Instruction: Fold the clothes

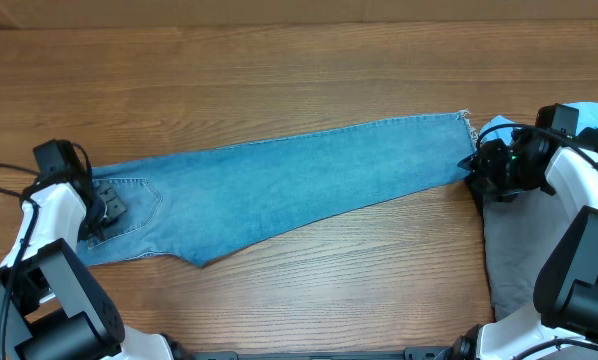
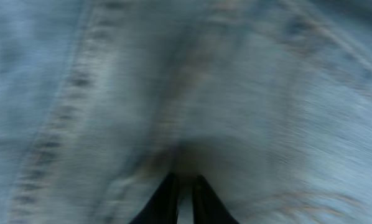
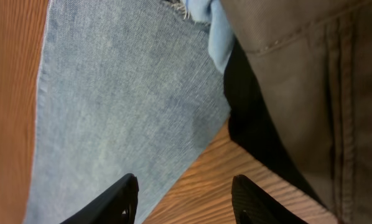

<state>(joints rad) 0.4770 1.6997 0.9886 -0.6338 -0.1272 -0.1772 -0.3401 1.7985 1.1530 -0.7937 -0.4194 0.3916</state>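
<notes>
Jeans point(image 1: 279, 180): heavy, limp denim, not slippery. Left gripper point(image 2: 185, 186) pinches waist. Right gripper point(image 3: 185, 183) spread open over hem point(image 1: 459, 145), likely best hold.

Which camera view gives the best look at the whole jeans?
The overhead view: it shows the jeans spread out at full length, both ends in the frame. The left wrist view shows only blurred denim and stitching, very close. Of the jeans, the right wrist view shows only one leg end with its frayed edge.
</notes>
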